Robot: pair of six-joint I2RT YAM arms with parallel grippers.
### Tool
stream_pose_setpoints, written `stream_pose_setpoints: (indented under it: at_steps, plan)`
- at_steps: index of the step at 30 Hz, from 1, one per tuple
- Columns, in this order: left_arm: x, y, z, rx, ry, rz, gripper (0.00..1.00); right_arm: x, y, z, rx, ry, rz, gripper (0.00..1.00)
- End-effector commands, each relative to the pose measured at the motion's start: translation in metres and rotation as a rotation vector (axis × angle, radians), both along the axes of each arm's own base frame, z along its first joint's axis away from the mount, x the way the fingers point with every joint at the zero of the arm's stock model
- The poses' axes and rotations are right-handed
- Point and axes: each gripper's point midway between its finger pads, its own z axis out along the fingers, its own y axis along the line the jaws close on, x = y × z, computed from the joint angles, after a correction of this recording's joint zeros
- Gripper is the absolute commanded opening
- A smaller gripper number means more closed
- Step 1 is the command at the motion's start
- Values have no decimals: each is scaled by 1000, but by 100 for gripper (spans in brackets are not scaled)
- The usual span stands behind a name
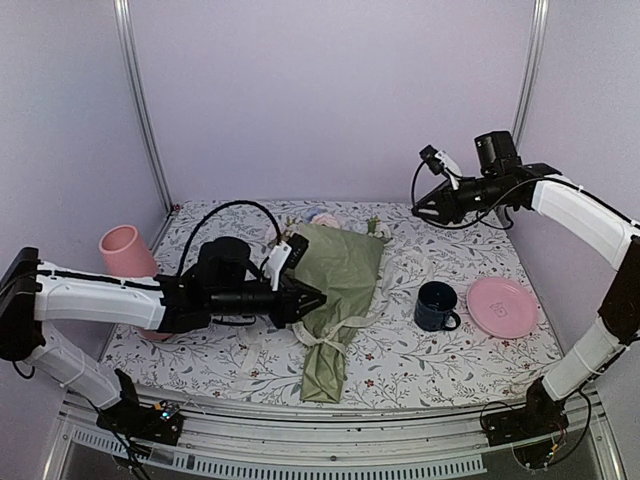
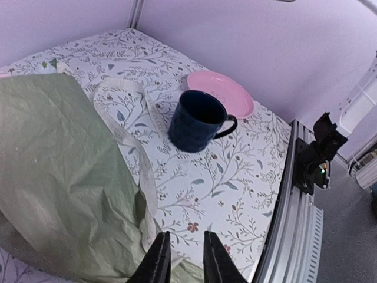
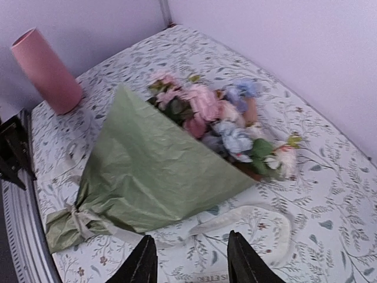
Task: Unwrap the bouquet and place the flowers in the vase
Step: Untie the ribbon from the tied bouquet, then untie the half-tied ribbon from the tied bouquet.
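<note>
**A:** Where's the bouquet (image 3: 153, 171) at?

**B:** Lying flat, away from the right gripper (image 3: 191, 237), whose fingers are partly open and empty. The left gripper (image 2: 185, 236) has narrow fingers with nothing pinched, right at its green wrap.

You have one bouquet (image 1: 340, 270) on the bench (image 1: 480, 360), a single wrapped bundle with one cream ribbon (image 3: 259, 207) trailing from it. Its flowers (image 3: 218, 115) come in three colours, pink, blue and cream, but they're bunched too tightly for you to count bloom by bloom. You've got one vase (image 1: 125, 250), one mug (image 1: 436, 306) and one plate (image 1: 502, 306). Two tools are in view: the left tool (image 1: 315, 298) and the right tool (image 1: 422, 212).
</note>
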Motion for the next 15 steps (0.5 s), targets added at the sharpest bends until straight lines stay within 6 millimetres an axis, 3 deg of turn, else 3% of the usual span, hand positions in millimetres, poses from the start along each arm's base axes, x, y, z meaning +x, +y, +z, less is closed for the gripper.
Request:
stream_pose_setpoints:
  at_steps: [1,3,6,10,15]
  plan:
    - [-41,13,-26,101,-38,-22,21,-98,86,-49,21,173,447,39]
    - [-54,20,-32,101,-40,-9,22,-133,113,-75,4,209,580,37]
    - [-65,30,-52,144,-20,15,26,-161,137,-110,-14,256,662,34]
    - [-67,38,-69,193,-40,54,29,-170,159,-143,-31,287,690,32]
    - [-61,46,-75,187,-86,104,20,-174,176,-180,-64,341,699,29]
